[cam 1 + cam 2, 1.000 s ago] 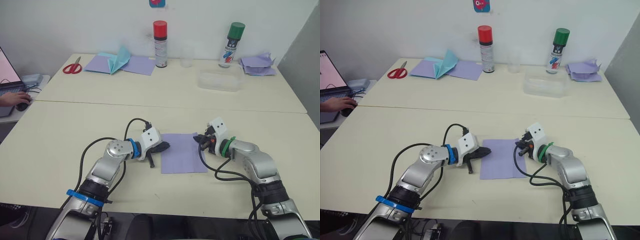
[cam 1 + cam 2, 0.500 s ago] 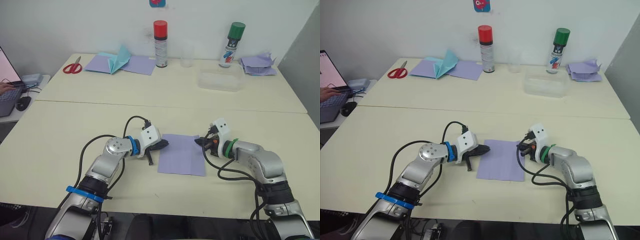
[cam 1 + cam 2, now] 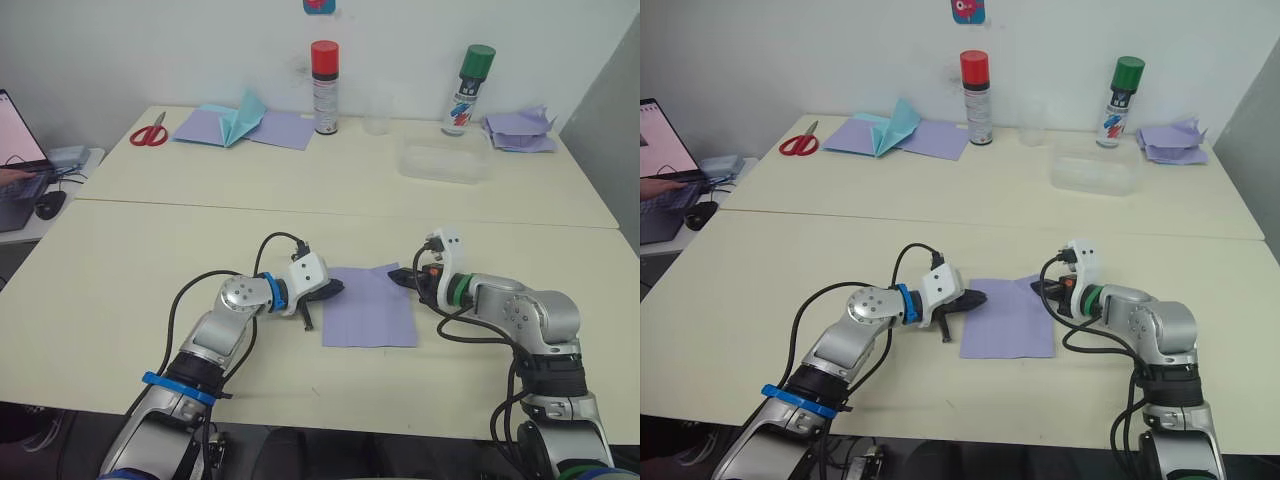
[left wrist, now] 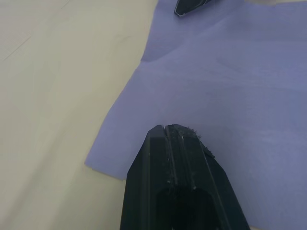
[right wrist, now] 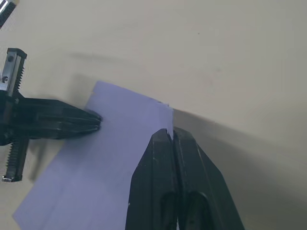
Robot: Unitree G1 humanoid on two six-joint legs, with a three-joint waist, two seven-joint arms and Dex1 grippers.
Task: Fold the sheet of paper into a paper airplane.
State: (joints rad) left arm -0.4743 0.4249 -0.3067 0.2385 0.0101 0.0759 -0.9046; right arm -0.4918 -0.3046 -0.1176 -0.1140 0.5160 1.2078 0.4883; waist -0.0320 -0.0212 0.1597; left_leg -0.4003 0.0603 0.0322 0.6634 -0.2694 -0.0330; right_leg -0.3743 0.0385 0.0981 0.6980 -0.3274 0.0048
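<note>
- The sheet of paper (image 3: 369, 306) lies flat on the near counter (image 3: 120, 270), between the two hands, its crease lines faint.
- The left hand (image 3: 334, 288) has its two black fingers pressed together, tip resting on the sheet's left edge; from the left wrist view the fingers (image 4: 178, 158) cover the strip of paper under them, so whether they touch it or hover just above is hard to say.
- The right hand (image 3: 398, 274) also has its fingers together, the tip at the sheet's far right corner; in the right wrist view the corner shows just beyond the fingertips (image 5: 171, 139), but its edge runs in at them and is hidden there, so I cannot tell whether paper is caught between them.
- The sheet's corner nearest the right hand looks slightly lifted off the counter.
- Well beyond both hands, on the far counter: scissors (image 3: 148, 133), a pale-blue folded shape (image 3: 238, 118) on larger lavender sheets, a red-capped can (image 3: 322, 87), a clear cup (image 3: 374, 113), a clear tray (image 3: 444, 163), a green-capped can (image 3: 462, 89) and a heap of lavender papers (image 3: 518, 129).
- Far off beyond the left hand, a laptop (image 3: 18, 135) is cut off by the frame edge, with a person's hand (image 3: 14, 176) on it, mostly out of view.
</note>
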